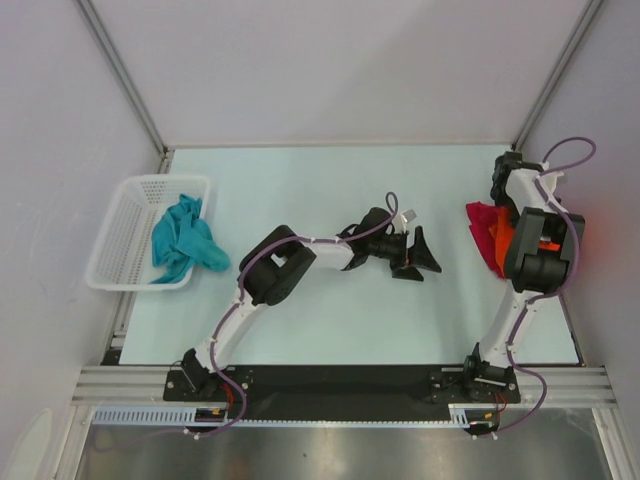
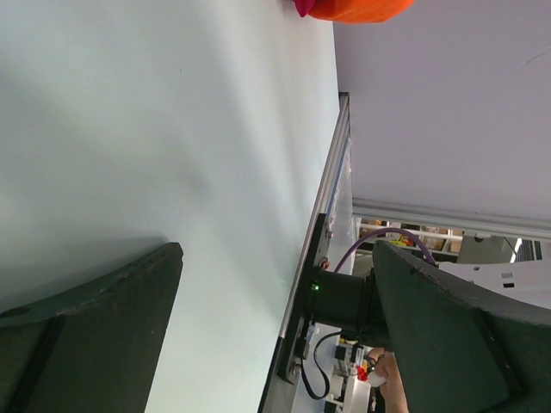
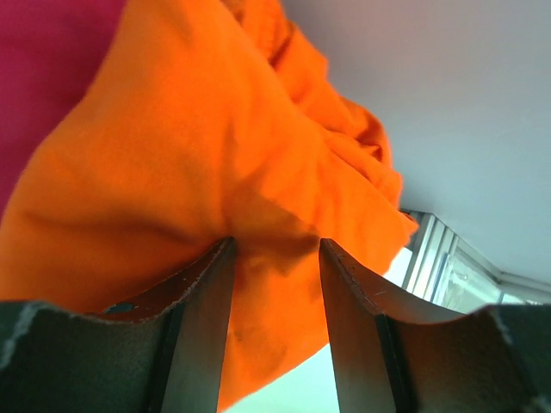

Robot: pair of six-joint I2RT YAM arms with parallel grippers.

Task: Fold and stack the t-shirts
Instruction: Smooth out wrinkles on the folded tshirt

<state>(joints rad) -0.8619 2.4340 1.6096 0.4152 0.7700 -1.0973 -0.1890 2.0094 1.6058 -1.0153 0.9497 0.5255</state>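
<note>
My right hand [image 3: 275, 245] is empty: I am holding it half-closed over a bunched fold of the orange t-shirt [image 3: 215, 146], which is lying at the far right edge of the table [image 1: 330, 190], pressed against the red t-shirt [image 3: 43, 69]. My left hand [image 1: 418, 262] is hanging wide and empty over the middle of the table. The teal t-shirt [image 1: 185, 240] is spilling over the rim of the white basket [image 1: 110, 250] on the left. I am judging this to be the pick-up of the orange shirt. Next I am going to need to draw it toward the middle and spread it flat, without dragging the red one along.
</note>
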